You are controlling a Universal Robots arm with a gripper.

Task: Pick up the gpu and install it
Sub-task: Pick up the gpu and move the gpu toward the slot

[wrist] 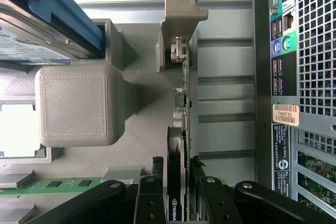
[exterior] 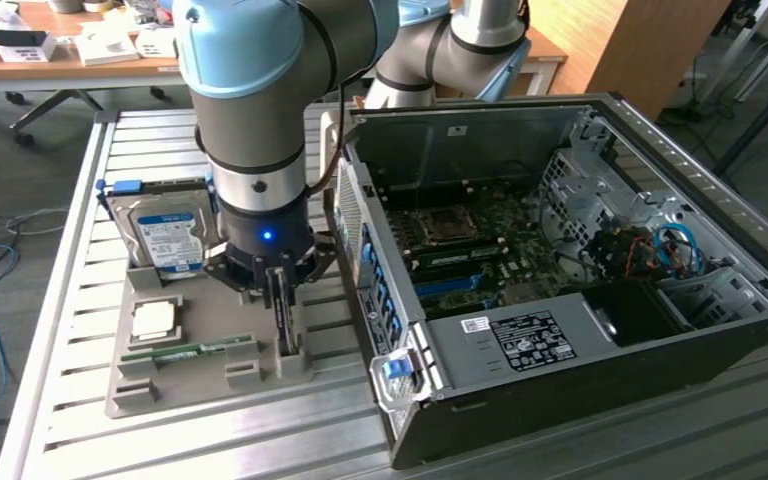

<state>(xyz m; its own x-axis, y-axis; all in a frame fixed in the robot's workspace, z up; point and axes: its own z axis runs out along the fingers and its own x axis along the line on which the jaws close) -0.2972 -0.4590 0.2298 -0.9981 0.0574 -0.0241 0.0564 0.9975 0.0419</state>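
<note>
On the slatted metal table, down at the grey tray, the claw sits right over the graphics card. The card stands on edge in a slot along the tray's three o'clock side in the exterior view, and it is seated, not lifted.

From the wrist camera, the claw straddles the card. One finger looks to be against the card's side, while a sliver of grey tray shows between the other finger and the card. So the jaws are narrowly apart and grip nothing yet. The card's pale metal bracket is at the end away from the claw, against a tray post.

It's crowded around here. In the exterior view, the hard drive in its blue carrier stands at eleven o'clock from the claw. The processor chip lies at nine, and the green memory stick stands on edge at eight.

At three o'clock the open computer case is just beside the tray. Its back panel, with its ports, runs close alongside the card. The motherboard lies exposed inside the case.
</note>
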